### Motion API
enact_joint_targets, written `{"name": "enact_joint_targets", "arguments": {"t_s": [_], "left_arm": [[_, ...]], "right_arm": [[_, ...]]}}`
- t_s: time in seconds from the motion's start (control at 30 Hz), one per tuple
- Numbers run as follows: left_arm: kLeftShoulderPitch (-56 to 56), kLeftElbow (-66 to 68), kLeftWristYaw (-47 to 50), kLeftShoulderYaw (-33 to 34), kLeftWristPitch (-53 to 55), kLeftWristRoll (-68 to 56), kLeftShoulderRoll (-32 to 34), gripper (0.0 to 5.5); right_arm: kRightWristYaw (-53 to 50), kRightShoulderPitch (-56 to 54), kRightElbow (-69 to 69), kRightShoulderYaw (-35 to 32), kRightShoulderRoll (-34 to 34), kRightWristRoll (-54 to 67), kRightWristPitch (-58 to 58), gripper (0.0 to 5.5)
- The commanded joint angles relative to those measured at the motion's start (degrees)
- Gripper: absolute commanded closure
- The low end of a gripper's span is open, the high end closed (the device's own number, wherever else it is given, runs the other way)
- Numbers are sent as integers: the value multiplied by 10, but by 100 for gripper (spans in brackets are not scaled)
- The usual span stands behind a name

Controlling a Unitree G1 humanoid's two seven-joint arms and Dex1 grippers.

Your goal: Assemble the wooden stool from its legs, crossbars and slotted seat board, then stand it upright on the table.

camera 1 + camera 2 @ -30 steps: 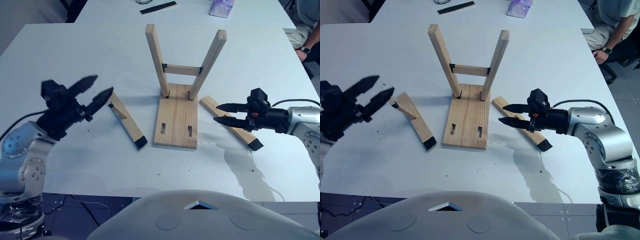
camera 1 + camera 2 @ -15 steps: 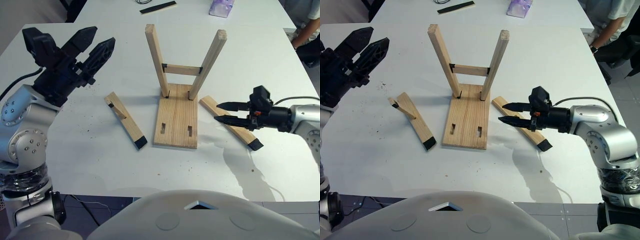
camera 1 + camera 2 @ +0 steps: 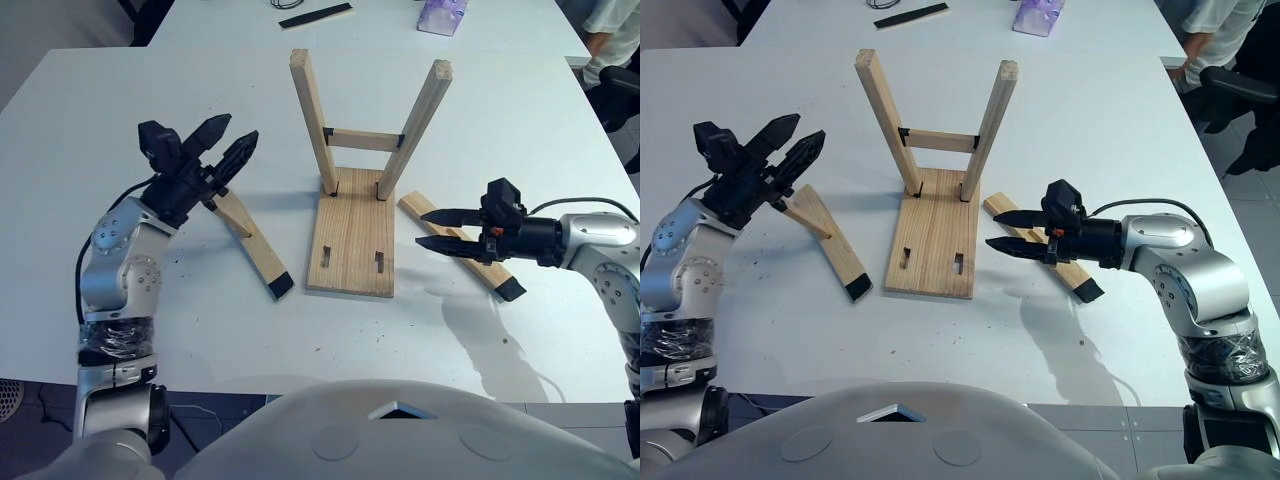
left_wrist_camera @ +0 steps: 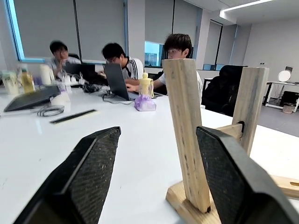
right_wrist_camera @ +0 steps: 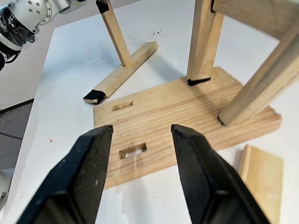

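The slotted seat board (image 3: 352, 232) lies flat on the white table (image 3: 150, 300). Two legs (image 3: 314, 120) stand in its far slots, joined by a crossbar (image 3: 365, 140). Its two near slots (image 5: 132, 150) are empty. One loose leg (image 3: 255, 245) with a stub crossbar lies left of the board. My left gripper (image 3: 240, 128) hovers open just above that leg's far end. Another loose leg (image 3: 470, 265) lies right of the board. Above it, my right gripper (image 3: 420, 229) is open, its tips pointing at the board's right edge. Nothing sits between its fingers (image 5: 88, 172).
A black strip (image 3: 316, 15) and a small purple pack (image 3: 443, 15) lie at the table's far side. Dark specks (image 3: 765, 172) dot the table near the left loose leg. Bare table runs along the front edge.
My left arm swung up from the low left, then came down and inward over the left loose leg. My right gripper edged slightly toward the seat board. Both stayed open.
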Motion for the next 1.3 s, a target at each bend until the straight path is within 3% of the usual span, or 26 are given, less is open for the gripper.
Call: {"name": "enact_joint_targets", "arguments": {"t_s": [0.03, 0.13, 0.3, 0.4, 0.57, 0.83, 1.0, 1.3], "left_arm": [[-72, -134, 48, 66, 86, -76, 80, 252], [-40, -221, 69, 51, 135, -78, 105, 252], [119, -368, 141, -70, 206, -32, 88, 252], [232, -343, 166, -129, 180, 50, 61, 252], [295, -248, 149, -204, 103, 170, 43, 252], [375, -225, 42, -161, 86, 210, 144, 252], [391, -193, -29, -86, 61, 212, 205, 252], [313, -249, -51, 33, 122, 126, 208, 252]], "right_arm": [[-15, 12, -19, -14, -4, 8, 10, 321], [-30, 23, -31, -18, 5, 12, 14, 321], [-42, 37, -38, -23, 9, 14, 15, 321], [-43, 54, -38, -26, 11, 11, 10, 321], [-46, 43, -23, -13, 21, 3, 1, 321], [-58, 85, -40, -37, 26, 4, -10, 321], [-78, 121, -61, -42, 35, 5, -16, 321], [-89, 142, -70, -56, 39, 7, -18, 321]]}}
